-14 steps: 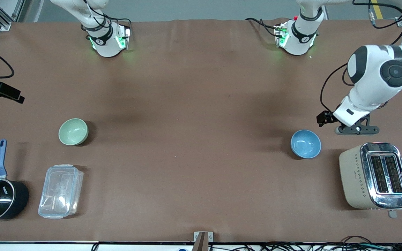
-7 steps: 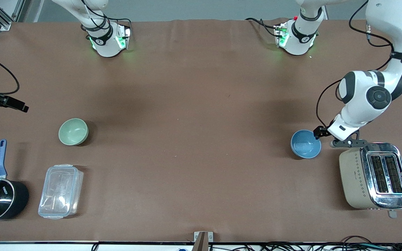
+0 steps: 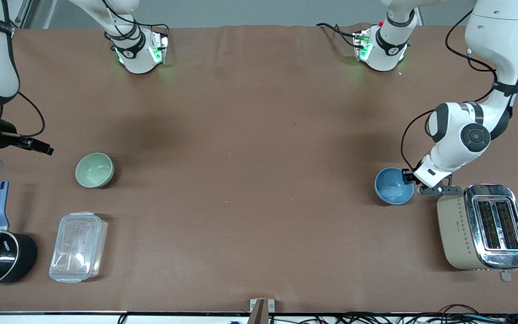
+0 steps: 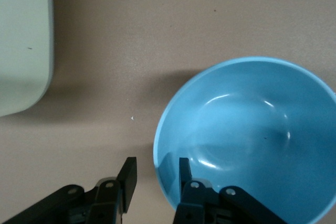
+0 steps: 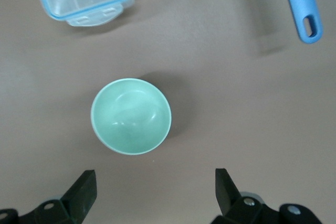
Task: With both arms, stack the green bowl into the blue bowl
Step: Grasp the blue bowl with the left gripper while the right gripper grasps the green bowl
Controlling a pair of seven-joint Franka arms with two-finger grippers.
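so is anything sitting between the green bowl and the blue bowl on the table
Nothing visible does. The table shows only bare brown surface between the green bowl and the blue bowl.

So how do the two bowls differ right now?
The green bowl is pale mint; the blue bowl is sky blue. The left claw straddles the blue bowl's rim, fingers open, while the right claw hangs open above the table beside the green bowl, not touching. Both are small, round, upright and empty.
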